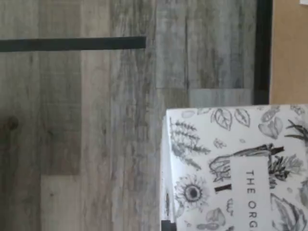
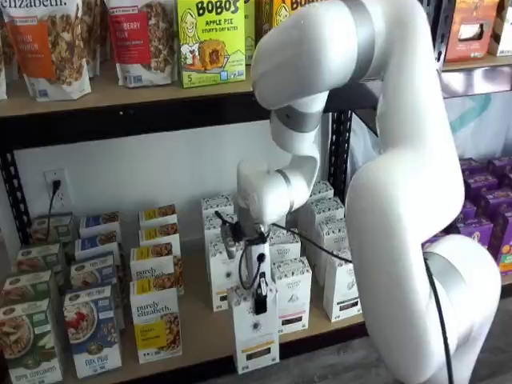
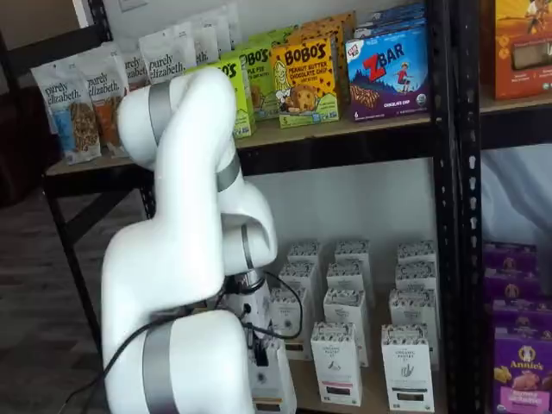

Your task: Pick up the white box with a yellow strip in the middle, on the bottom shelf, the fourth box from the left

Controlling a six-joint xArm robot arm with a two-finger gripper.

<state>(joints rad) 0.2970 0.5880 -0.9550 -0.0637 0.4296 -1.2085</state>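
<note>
At shelf edge | pincer (image 2: 260, 302) (black fingers) clamped on white box (image 2: 256, 332)

Arm (image 2: 400, 200): white, fills the right half of the frame, folding from upper centre down to lower centre.
Wrist (image 2: 268, 192): centre of frame, pointing down, black cable looping off it.
Gripper (image 2: 260, 300): lower centre; one black finger shows (no gap readable, grip unclear).
Other shelf view: arm (image 3: 185, 259) fills left of frame, fingers (image 3: 259, 354) at lower centre.
</note>
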